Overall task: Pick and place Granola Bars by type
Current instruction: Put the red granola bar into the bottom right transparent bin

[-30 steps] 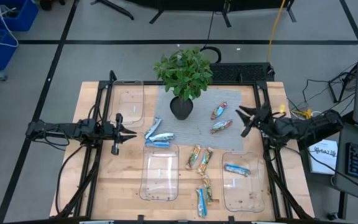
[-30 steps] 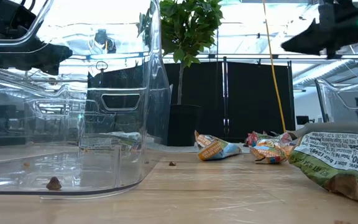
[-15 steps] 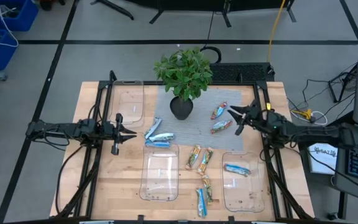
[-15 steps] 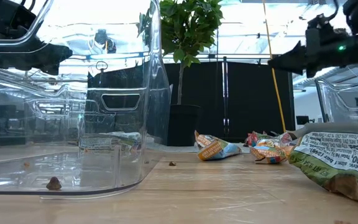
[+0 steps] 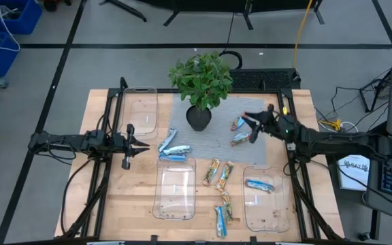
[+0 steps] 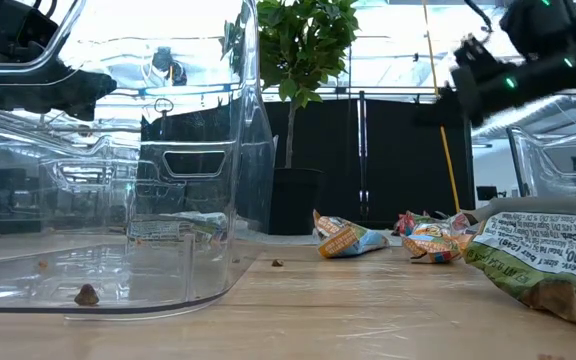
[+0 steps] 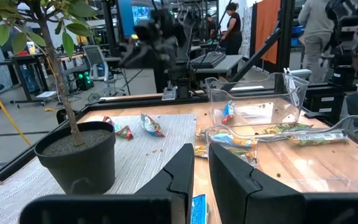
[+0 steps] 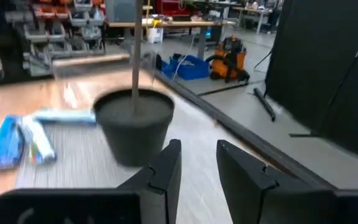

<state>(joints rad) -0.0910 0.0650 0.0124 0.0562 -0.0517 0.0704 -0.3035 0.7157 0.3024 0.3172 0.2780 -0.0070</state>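
Trays of clear plastic sit on the worktop (image 5: 107, 204): the right tray (image 5: 267, 216) holds one blue-white bar (image 5: 258, 185); the middle tray (image 5: 174, 190) and far-left tray (image 5: 140, 109) hold no bars. Red-blue bars (image 5: 240, 129) lie on the grey mat (image 5: 220, 146) beneath the right end effector (image 5: 252, 126), fingers apart. Green-yellow-orange bars (image 5: 218, 172) lie between trays. The left end effector (image 5: 143, 144), fingers slightly apart, waits near more blue-white bars (image 5: 171, 148).

The plant (image 5: 201, 88) stands at the mat's (image 5: 220, 146) twelve o'clock edge. Two bars (image 5: 239, 131) lie at three o'clock of its pot, three more (image 5: 171, 148) at seven to eight. One tray (image 5: 140, 109) lies at nine o'clock of the plant, one between six and seven, another between four and five.
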